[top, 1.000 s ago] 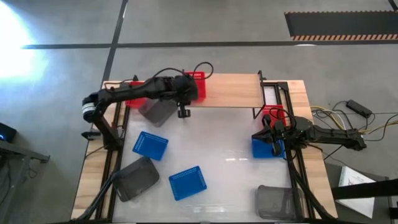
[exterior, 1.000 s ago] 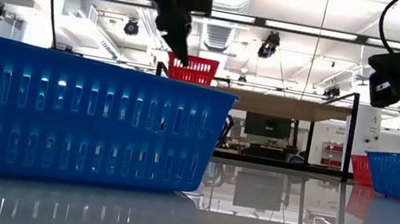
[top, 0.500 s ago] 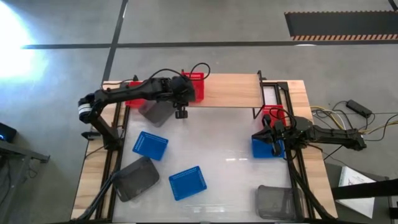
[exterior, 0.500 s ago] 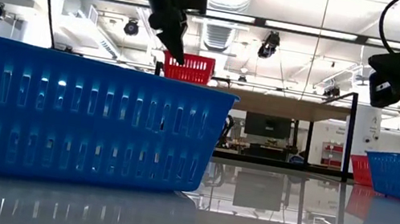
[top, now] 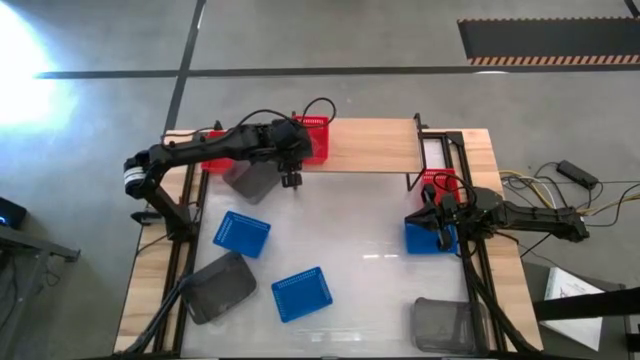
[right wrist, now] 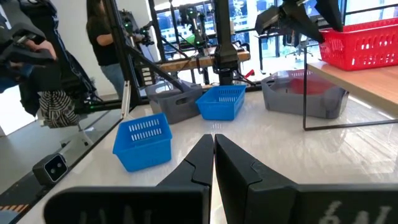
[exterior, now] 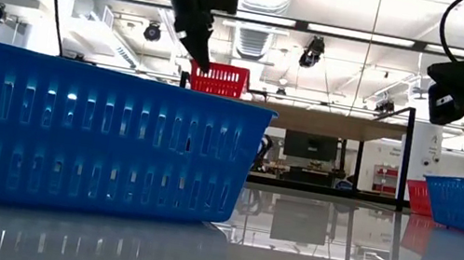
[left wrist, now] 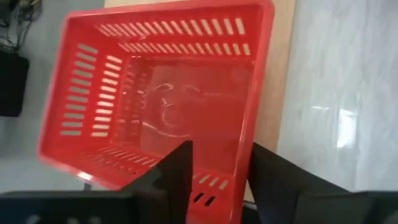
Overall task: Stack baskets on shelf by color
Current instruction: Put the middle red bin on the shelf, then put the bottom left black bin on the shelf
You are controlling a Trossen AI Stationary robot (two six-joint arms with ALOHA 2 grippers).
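Note:
A red basket (top: 314, 133) stands on the left part of the light-wood shelf (top: 372, 146); it also shows in the low view (exterior: 219, 79). My left gripper (left wrist: 217, 180) is open at this red basket (left wrist: 161, 93), one finger over its inside and one outside its near wall. I cannot tell whether either finger touches it. My right gripper (right wrist: 213, 152) is shut and empty, raised above a blue basket (top: 424, 238) at the table's right side.
Under the left arm lie another red basket (top: 213, 152) and a dark grey basket (top: 250, 178). Two blue baskets (top: 241, 232) (top: 302, 293) and two grey ones (top: 220, 287) (top: 445, 322) sit on the white tabletop. A further red basket (top: 441, 184) is by the right arm. People stand beyond the table.
My left gripper has moved slightly at the red basket, which stays on the shelf. The right arm has kept still.

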